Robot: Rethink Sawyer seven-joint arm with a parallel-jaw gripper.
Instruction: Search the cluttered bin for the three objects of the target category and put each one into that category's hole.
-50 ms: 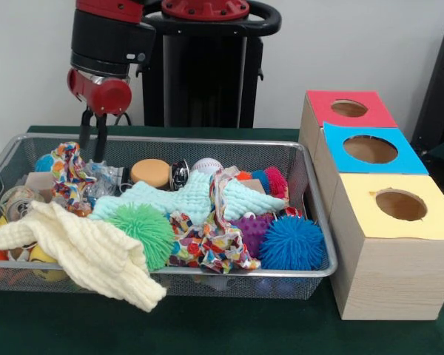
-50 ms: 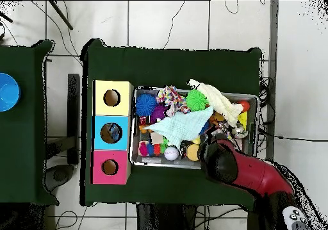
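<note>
A wire mesh bin (image 1: 207, 271) holds a jumble of things. Among them are a cream knit cloth (image 1: 89, 251), a pale teal cloth (image 1: 185, 196) and a multicoloured cloth (image 1: 207, 244). There are also green (image 1: 144, 229), blue (image 1: 292, 242) and purple (image 1: 253, 225) spiky balls, a baseball (image 1: 207, 165) and a tan disc (image 1: 150, 171). My gripper (image 1: 93, 142) hangs over the bin's back left corner, just above crumpled clear plastic, beside another patterned cloth (image 1: 68, 166). It is open, with a narrow gap and nothing between the fingers. In the overhead view the arm (image 2: 240, 170) hides it.
Three wooden boxes with round holes stand in a row beside the bin: red top (image 1: 333, 117), blue top (image 1: 340, 159), yellow top (image 1: 436, 218). Overhead they appear as yellow (image 2: 101, 90), blue (image 2: 100, 122) and pink (image 2: 99, 176). A blue bowl (image 2: 8, 91) sits on a separate table.
</note>
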